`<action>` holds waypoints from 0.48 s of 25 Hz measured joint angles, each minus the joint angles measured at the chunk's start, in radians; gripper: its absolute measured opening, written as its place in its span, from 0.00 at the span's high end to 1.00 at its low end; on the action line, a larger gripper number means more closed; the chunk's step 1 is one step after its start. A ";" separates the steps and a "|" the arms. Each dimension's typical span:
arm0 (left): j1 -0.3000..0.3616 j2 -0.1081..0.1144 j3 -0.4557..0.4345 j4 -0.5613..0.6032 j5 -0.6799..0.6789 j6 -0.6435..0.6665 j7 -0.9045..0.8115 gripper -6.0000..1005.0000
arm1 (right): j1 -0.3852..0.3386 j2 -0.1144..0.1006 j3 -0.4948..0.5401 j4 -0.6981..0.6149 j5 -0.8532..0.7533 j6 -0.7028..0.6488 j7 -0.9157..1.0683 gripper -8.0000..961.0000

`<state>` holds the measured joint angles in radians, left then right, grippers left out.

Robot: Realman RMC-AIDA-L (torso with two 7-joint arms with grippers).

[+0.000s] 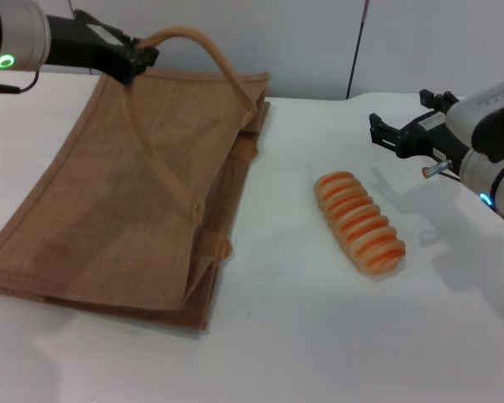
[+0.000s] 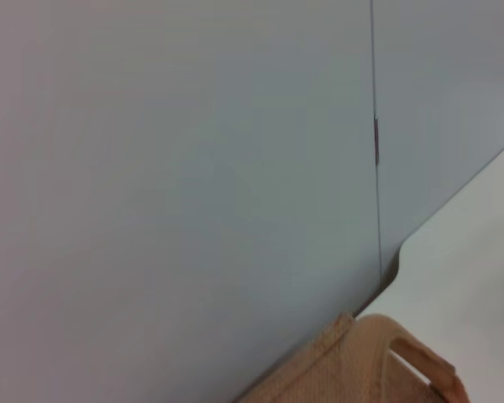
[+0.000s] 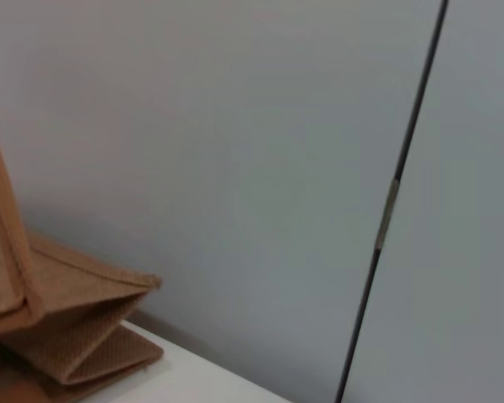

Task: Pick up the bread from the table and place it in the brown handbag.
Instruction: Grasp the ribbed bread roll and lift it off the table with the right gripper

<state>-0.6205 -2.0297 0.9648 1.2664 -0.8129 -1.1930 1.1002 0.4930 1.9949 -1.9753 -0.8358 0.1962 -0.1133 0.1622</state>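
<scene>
The bread (image 1: 359, 222) lies on the white table (image 1: 336, 336), right of centre, with nothing touching it. The brown handbag (image 1: 126, 201) lies flat on the left side of the table. Its upper strap handle (image 1: 206, 50) is lifted in an arch. My left gripper (image 1: 139, 59) is at the bag's far corner, shut on that handle. My right gripper (image 1: 399, 117) hovers open beyond and to the right of the bread, apart from it. The wrist views show only parts of the handbag (image 2: 361, 361) (image 3: 59, 319) against the wall.
A grey wall panel with a vertical seam (image 1: 357, 42) stands behind the table. The table's far edge runs just behind the bag and the right gripper. Bare tabletop lies between bag and bread and in front of both.
</scene>
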 joint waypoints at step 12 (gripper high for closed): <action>-0.004 0.003 -0.004 0.060 0.042 -0.017 -0.024 0.87 | -0.050 -0.037 0.001 -0.348 0.010 0.404 0.000 0.08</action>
<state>-0.6243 -2.0267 0.9608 1.3266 -0.7713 -1.2103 1.0760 0.4428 1.9581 -1.9747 -1.1839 0.2062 0.2910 0.1623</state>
